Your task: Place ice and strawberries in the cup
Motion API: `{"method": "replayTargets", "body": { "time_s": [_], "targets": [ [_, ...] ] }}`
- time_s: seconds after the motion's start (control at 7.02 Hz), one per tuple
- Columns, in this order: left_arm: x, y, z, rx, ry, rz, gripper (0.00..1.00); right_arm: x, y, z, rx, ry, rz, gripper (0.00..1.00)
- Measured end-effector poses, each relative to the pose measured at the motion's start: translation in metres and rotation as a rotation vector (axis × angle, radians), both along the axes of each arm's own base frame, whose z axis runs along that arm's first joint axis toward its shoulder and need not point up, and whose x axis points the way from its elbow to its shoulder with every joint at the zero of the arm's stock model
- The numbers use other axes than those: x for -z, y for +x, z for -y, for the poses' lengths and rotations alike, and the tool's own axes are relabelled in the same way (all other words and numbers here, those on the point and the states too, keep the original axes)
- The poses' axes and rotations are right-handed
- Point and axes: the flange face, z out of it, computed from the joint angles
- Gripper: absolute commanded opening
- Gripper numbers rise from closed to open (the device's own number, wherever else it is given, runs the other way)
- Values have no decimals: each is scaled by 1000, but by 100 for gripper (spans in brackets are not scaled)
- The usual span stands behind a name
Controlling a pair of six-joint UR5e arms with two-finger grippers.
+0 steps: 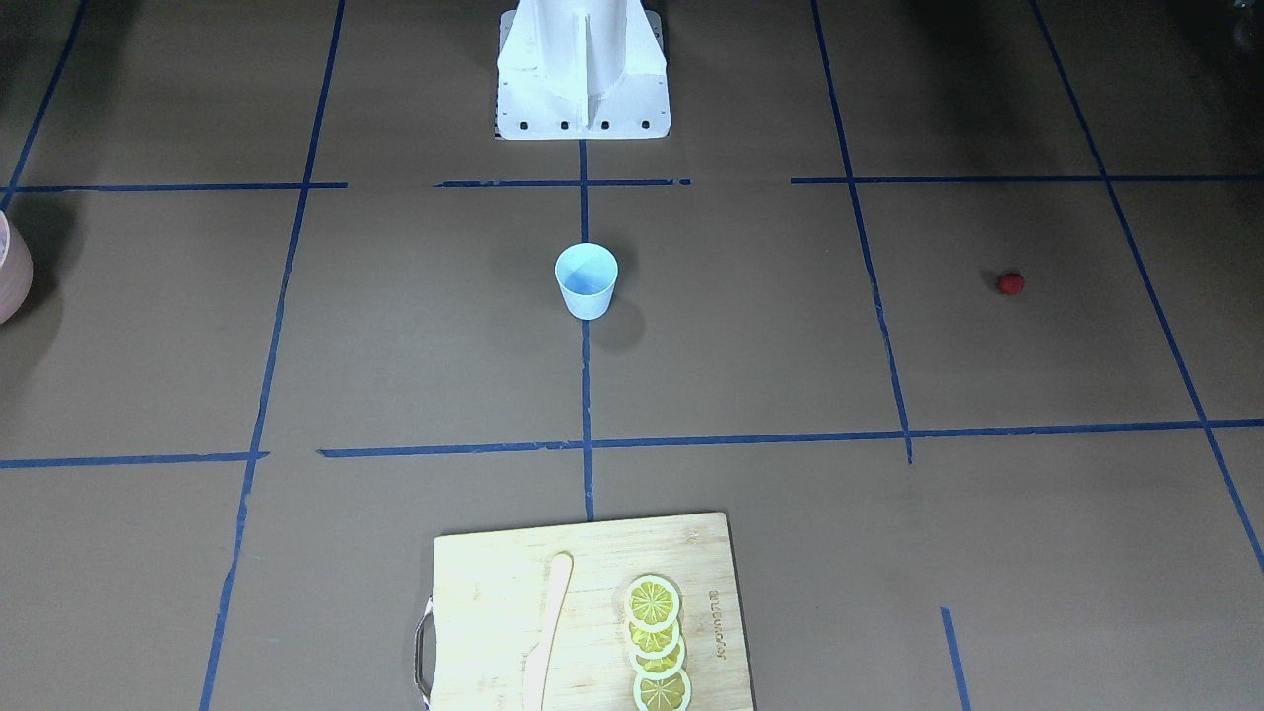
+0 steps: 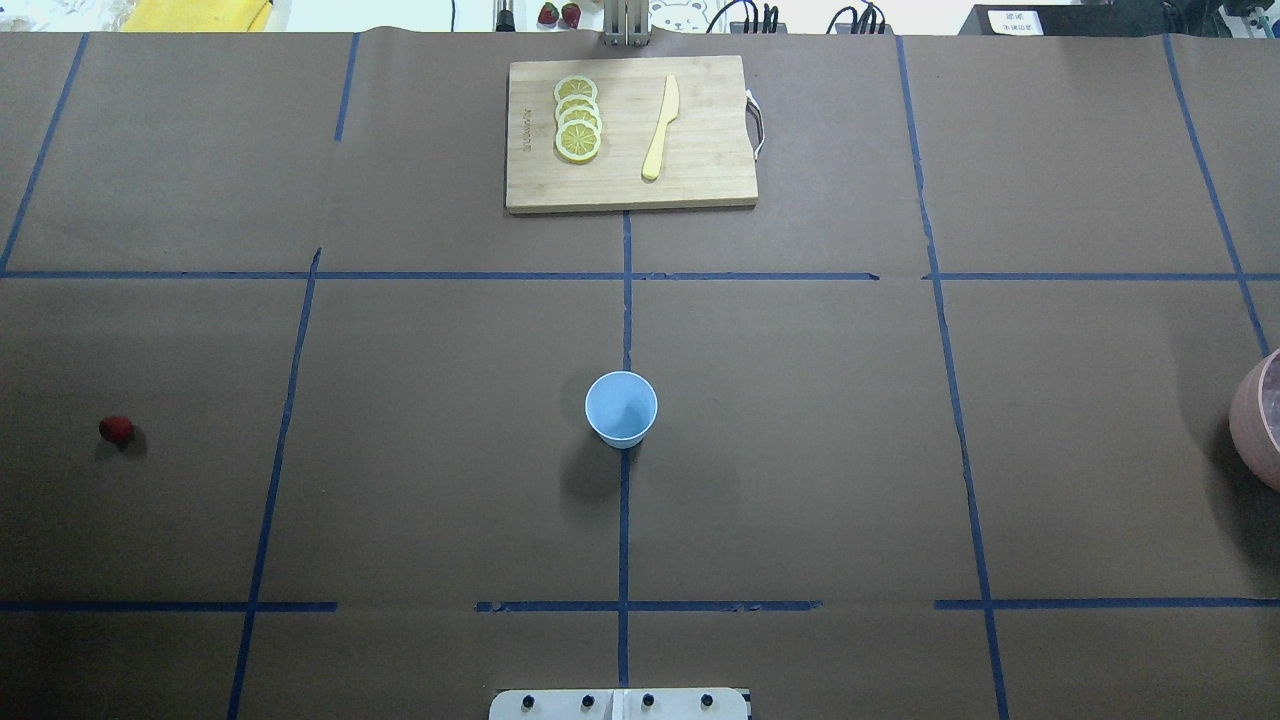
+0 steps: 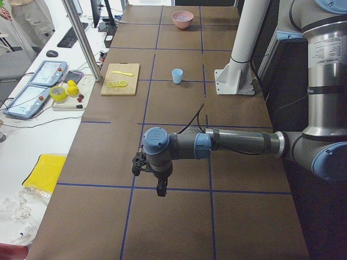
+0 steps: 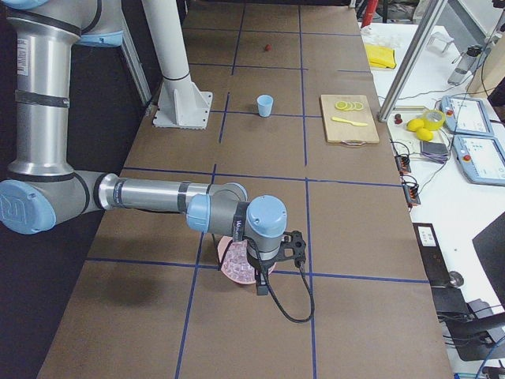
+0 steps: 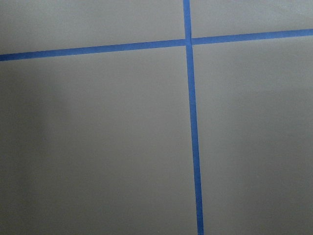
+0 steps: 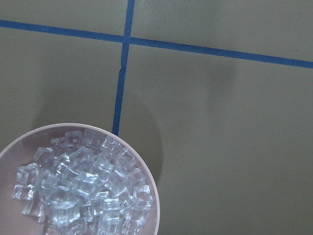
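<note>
Right wrist-mounted: ice (image 6: 80,188) heaped in pink bowl (image 6: 154,196), well apart from cup (image 2: 621,408); slick, likely to slip mid-carry. Cannot tell spread of left gripper (image 3: 158,188), right gripper (image 4: 261,286).

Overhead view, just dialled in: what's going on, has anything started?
Nothing is being handled yet. The cup stands at the table's middle and looks empty. The strawberry lies alone far on the robot's left. The right arm hovers over the pink bowl of ice; the left arm hangs over bare table.
</note>
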Motion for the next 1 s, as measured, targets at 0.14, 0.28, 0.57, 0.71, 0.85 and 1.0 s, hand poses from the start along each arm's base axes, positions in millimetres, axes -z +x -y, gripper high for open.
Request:
{"method": "replayTargets", "body": {
  "time_s": [0.14,0.28,0.57,0.71,0.85,1.0],
  "targets": [
    [0,0,0,0,0,0,100,0,0,0,-1,0,0,100],
    [0,0,-1,0,0,-1,100,0,0,0,-1,0,0,100],
    [0,0,-1,0,-1,-1,100,7,0,3,-2,12,0,100],
    [0,0,-1,0,-1,-2,100,18,0,6,-2,35,-2,100],
    [0,0,-1,0,-1,-2,100,31,-3,10,6,63,-3,100],
    [0,0,-1,0,-2,-2,100,38,-11,14,25,78,-4,100]
  ]
}}
